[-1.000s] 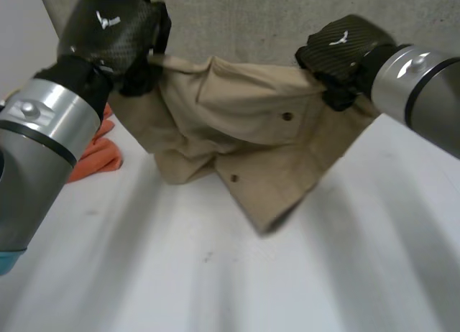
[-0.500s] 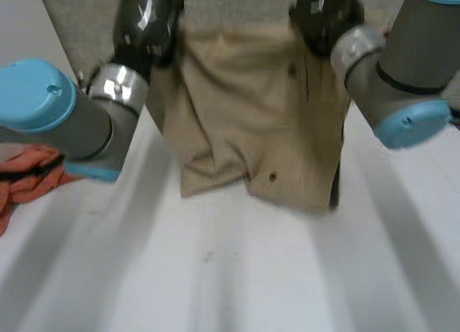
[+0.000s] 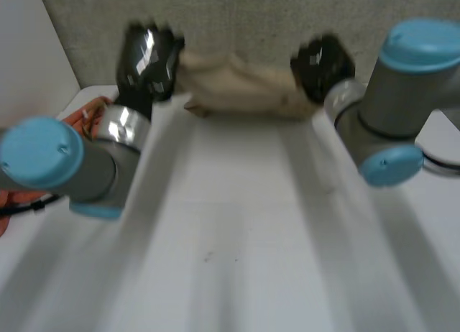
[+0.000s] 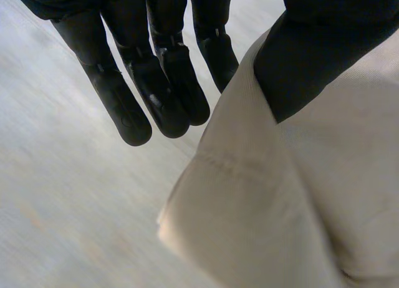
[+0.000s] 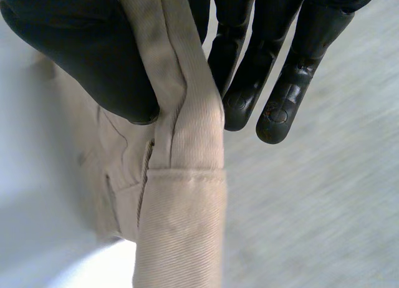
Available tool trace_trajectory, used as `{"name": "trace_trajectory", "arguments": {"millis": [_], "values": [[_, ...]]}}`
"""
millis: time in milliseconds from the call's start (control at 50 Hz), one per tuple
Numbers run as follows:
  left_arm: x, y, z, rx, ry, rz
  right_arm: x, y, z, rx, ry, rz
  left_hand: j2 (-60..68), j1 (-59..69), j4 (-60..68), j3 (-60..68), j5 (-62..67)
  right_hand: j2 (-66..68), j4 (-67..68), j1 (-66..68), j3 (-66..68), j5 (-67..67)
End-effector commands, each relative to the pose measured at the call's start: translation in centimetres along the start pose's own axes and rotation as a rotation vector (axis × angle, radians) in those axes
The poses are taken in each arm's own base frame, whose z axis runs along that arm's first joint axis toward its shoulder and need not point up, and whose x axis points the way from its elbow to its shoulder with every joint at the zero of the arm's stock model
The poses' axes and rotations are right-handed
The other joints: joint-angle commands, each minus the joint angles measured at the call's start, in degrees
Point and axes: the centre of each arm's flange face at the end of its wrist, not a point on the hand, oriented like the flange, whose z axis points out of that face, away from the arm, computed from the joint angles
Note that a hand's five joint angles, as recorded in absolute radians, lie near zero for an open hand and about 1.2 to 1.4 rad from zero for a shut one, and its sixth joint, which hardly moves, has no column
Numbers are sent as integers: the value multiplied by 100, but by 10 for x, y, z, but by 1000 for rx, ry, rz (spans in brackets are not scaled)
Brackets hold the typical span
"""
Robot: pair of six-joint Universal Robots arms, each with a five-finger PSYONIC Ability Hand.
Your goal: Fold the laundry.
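White and smooth, the desk (image 3: 237,231) runs back to a grey, grainy wall panel (image 3: 237,16). At its far edge the beige garment (image 3: 241,91) is bunched into a low, crumpled roll stretched between the two hands; whether it rests on the desk or hangs just above it I cannot tell. Its cloth is a sturdy twill with a fine diagonal rib, stitched seams and a thick folded band.

The left robot hand (image 3: 147,55) has the roll's left end. In the left wrist view its long fingers (image 4: 156,95) are straight and the thumb (image 4: 318,57) bears down on the fabric's edge, pinching it. The right robot hand (image 3: 323,62) is clamped on the right end the same way, the folded band caught between thumb (image 5: 87,57) and straight fingers (image 5: 277,82).

Both grey arms with light-blue caps reach forward across the desk. An orange cloth (image 3: 86,116) lies crumpled beside the left arm.
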Motion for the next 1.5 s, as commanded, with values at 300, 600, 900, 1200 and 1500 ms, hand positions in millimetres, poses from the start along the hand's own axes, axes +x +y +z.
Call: {"name": "trace_trajectory", "arguments": {"millis": [300, 600, 900, 1200, 1500], "values": [[24, -5, -119, -734, 241, 74, -54, 57, -73, -334, -329, 30, 1131, 1524, 1116, 1158, 1378, 1296, 1183, 2345, 1226, 1307], [51, -34, -180, -884, 449, 50, -69, 74, -129, -418, -379, 134, 1131, 1524, 1116, 1158, 1378, 1296, 1183, 2345, 1226, 1307], [44, -57, -194, -952, 503, 28, -60, 76, -170, -437, -433, -32, 667, 1060, 652, 694, 914, 1296, 1183, 2345, 1226, 1307], [-5, -62, -112, -618, 181, 8, -68, 82, -180, -442, -453, -48, -5663, -5269, -5678, -5636, -5416, 1296, 1183, 2345, 1226, 1307], [-6, 55, -52, -624, 346, -108, -74, 86, -184, -439, -454, -47, -4284, -3890, -4298, -4257, -4037, 1296, 1183, 2345, 1226, 1307]]}}
